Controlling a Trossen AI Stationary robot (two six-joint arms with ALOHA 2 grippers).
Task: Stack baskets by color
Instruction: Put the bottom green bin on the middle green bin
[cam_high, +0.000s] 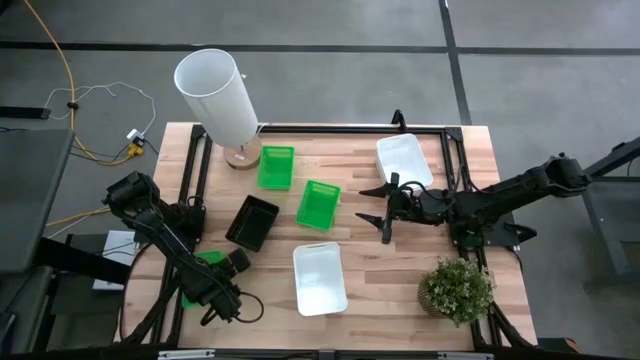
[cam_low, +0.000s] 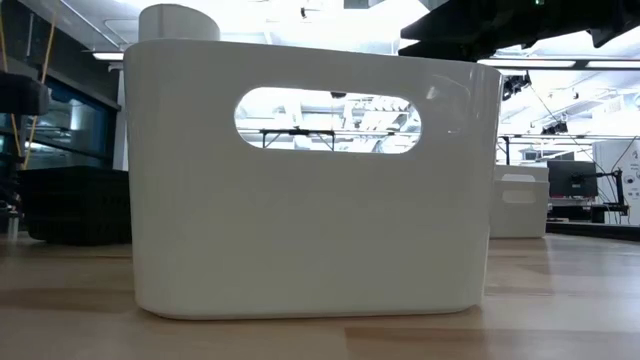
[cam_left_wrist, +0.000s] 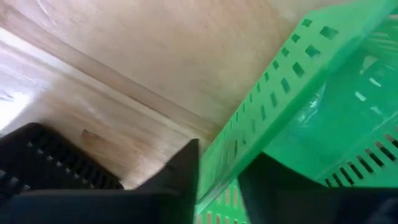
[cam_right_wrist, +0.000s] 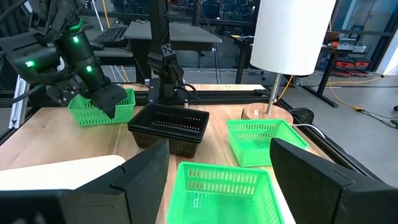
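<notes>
Three bright green slotted plastic baskets show on the wooden table (cam_high: 400, 255). One green basket (cam_high: 209, 259) sits at the near left corner, and my left gripper (cam_left_wrist: 221, 167) is on it. Its two dark fingers (cam_left_wrist: 181, 177) straddle the basket's slotted side wall, one outside and one inside, pinching that wall between them. Just beside it, towards the middle, lies a black slotted plastic basket (cam_high: 252, 222). Whether more than one black basket is nested there I cannot tell.

The second green basket (cam_high: 276, 167) lies far left of centre, near the tall white cylinder on its wooden base (cam_high: 218, 95). The third green basket (cam_high: 318, 204) lies at the middle of the table.

My right gripper (cam_high: 372, 204) hangs over the table right of centre, pointing left at the third green basket, with its fingers spread wide and nothing between them.

One white shallow plastic basket (cam_high: 404, 160) rests at the far right, just beyond that gripper. Another white basket (cam_high: 320, 279) stands at the near middle edge. A small green potted plant (cam_high: 458, 290) sits at the near right corner.
</notes>
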